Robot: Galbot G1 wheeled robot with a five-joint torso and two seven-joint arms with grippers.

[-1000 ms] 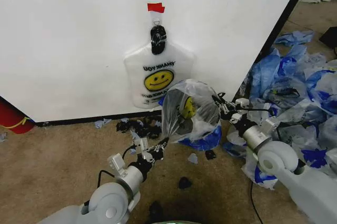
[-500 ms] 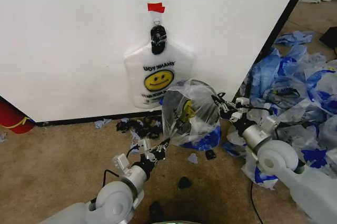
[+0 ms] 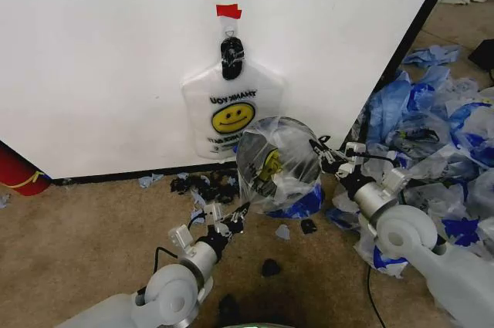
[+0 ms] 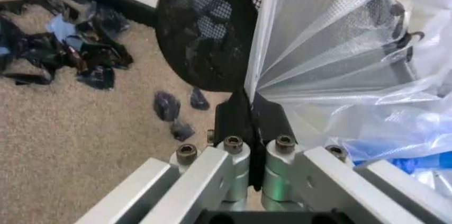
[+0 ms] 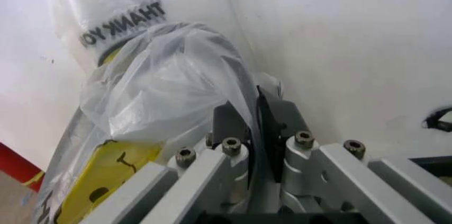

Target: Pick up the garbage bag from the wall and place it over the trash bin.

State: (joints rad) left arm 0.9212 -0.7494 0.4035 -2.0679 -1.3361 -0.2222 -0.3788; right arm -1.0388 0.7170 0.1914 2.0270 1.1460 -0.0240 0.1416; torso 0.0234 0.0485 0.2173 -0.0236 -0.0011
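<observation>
The garbage bag [image 3: 279, 160], translucent with a yellow smiley, is stretched into a rounded dome between my two grippers, low in front of the white wall. My left gripper [image 3: 236, 217] is shut on its lower front edge, and the pinch shows close up in the left wrist view [image 4: 251, 115]. My right gripper [image 3: 321, 150] is shut on the opposite edge, and its wrist view shows plastic [image 5: 162, 86] pulled between the fingers [image 5: 227, 123]. The trash bin [image 4: 205, 36], black wire mesh, lies partly under the bag's film [image 4: 332, 49].
Another smiley "THANK YOU" bag [image 3: 231, 112] hangs from a hook on the wall under red tape. A heap of blue-streaked white bags [image 3: 440, 135] lies at the right. Black and blue scraps [image 3: 204, 185] litter the carpet. A red cylinder [image 3: 15, 170] stands at the far left.
The held bag has spread rounder and wider over the bin. My left arm has shifted slightly to the right. Both grippers keep their hold.
</observation>
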